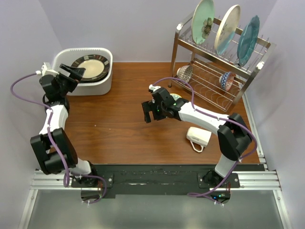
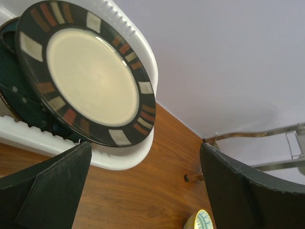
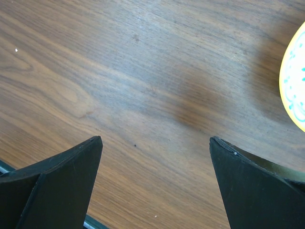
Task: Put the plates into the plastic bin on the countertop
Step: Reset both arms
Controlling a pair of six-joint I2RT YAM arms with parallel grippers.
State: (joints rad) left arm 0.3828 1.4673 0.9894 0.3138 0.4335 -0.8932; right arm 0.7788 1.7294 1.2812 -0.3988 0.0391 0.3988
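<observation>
From above, the left gripper (image 1: pixel 72 71) is held open at the plastic bin (image 1: pixel 106 82), the black-rimmed plate (image 1: pixel 90 67) lying inside just ahead. From the left wrist, that plate is seen beyond the parted fingers (image 2: pixel 47 191). From the right wrist, the right gripper (image 3: pixel 155 140) is spread open over the countertop (image 3: pixel 143 71).

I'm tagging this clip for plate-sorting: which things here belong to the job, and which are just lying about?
Job: plastic bin, black-rimmed plate and dark teal plate in it, green floral plate, cream-edged plate, blue-green plate, countertop.
Lying about: wire rack, patterned bowls, white mug, yellow-rimmed dish.
</observation>
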